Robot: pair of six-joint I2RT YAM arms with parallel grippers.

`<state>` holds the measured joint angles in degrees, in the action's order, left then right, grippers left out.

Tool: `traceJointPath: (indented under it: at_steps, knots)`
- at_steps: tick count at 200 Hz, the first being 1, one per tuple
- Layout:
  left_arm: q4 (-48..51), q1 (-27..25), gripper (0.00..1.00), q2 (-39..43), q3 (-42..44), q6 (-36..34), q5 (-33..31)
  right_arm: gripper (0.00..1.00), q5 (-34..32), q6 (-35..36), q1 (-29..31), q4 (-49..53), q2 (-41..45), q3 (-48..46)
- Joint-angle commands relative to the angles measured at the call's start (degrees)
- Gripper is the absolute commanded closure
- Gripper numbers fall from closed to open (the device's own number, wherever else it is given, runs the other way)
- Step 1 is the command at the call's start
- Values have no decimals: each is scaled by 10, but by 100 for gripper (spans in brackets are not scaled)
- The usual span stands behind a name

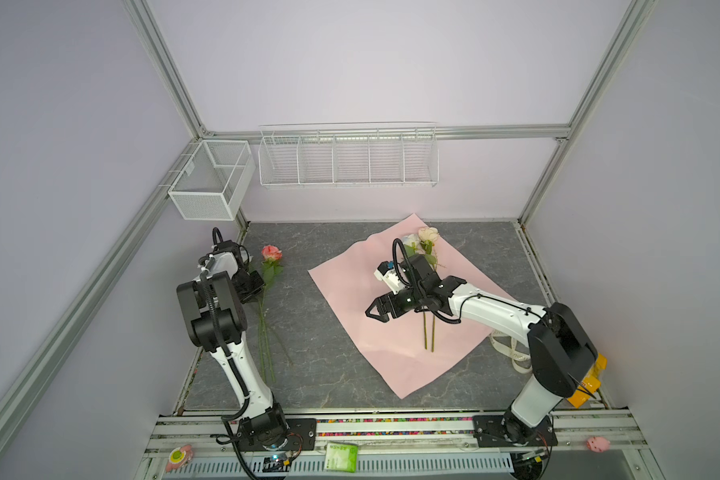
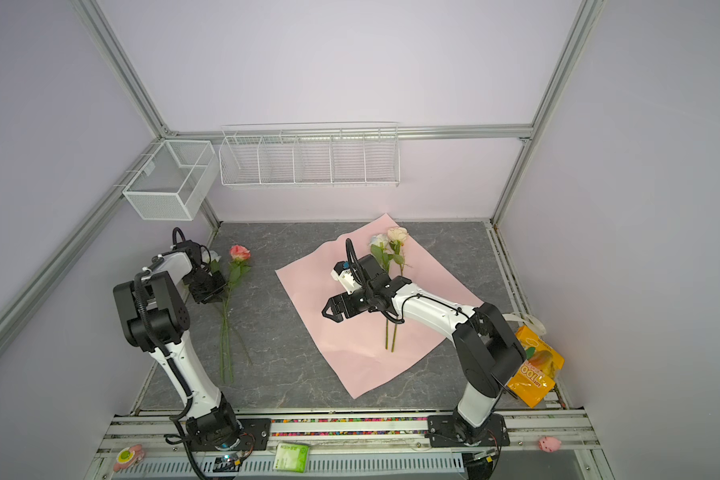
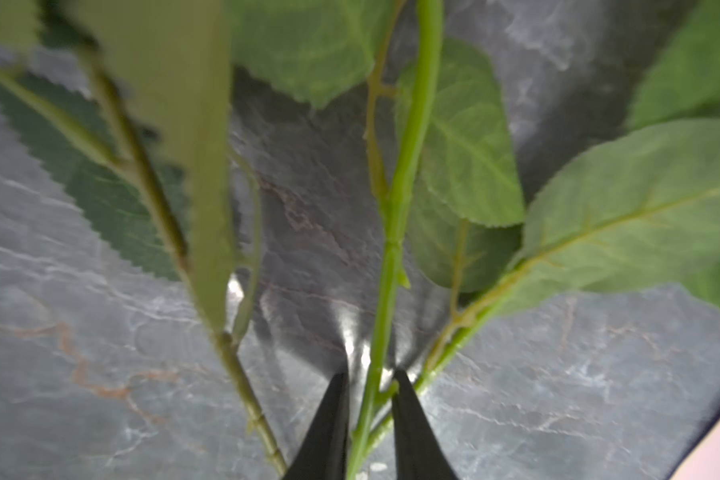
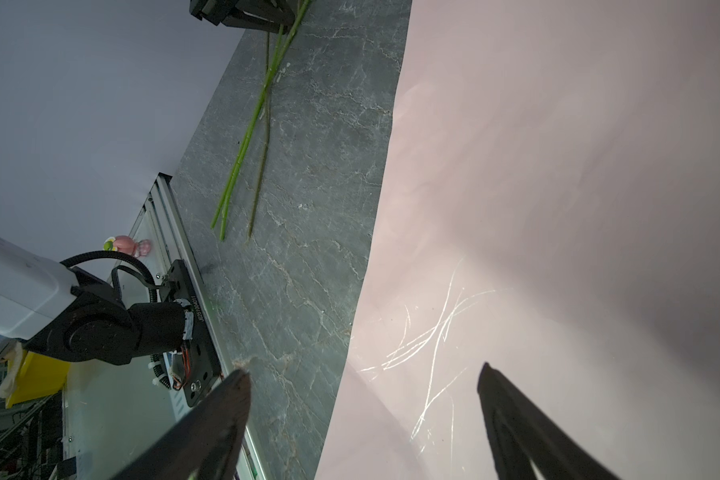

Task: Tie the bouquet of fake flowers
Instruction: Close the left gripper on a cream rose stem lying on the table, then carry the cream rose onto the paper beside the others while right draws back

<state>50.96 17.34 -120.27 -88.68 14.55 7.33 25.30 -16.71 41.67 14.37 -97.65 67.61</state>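
Observation:
The fake flowers lie in two groups. A pink rose (image 1: 271, 251) and other long green stems (image 1: 267, 349) lie on the grey table at the left. Two pale roses (image 1: 427, 235) lie on the pink paper sheet (image 1: 350, 340), their stems partly under my right arm. My left gripper (image 3: 371, 378) is low over the left group, its fingers pinched on a green rose stem (image 3: 395, 216) and its side shoot. In both top views the arm mostly hides that gripper (image 2: 211, 291). My right gripper (image 1: 373, 311) hovers open and empty over the paper's left part (image 4: 558, 208).
A cream ribbon (image 1: 512, 353) lies by the right arm's base, next to a yellow snack bag (image 2: 535, 365). Two white wire baskets (image 1: 208, 183) (image 1: 348, 160) hang on the back and left walls. Metal rails (image 1: 391, 426) run along the table's front edge.

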Motion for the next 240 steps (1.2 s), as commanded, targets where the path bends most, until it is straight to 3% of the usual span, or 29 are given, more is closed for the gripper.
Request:
traceJointPath:
  at_steps: [1,36,98,116,134,152,188,220,240]
  knots:
    - [13,1,85,-14,3,0,-7,11,1,1,1,7,-11,11]
    - [36,-14,96,6,0,-14,-27,11,-8,4,1,15,-3,11]
    - [77,-94,98,145,8,3,-62,11,-120,-22,-19,-14,94,-64]
    - [49,-108,98,199,35,28,-27,11,-162,-43,-37,-15,127,-93]
    - [-7,-128,98,238,63,53,79,11,-190,-70,-68,-22,166,-128]
    - [-62,-187,98,255,74,73,126,11,-193,-95,-108,-23,198,-157]
    - [-123,-318,98,187,18,131,190,11,-234,-117,-175,15,263,-203]
    - [-120,-422,98,51,-139,162,217,11,-258,-118,-206,40,314,-221]
    - [-119,-459,98,-29,-232,191,227,11,-260,-115,-212,53,331,-224]
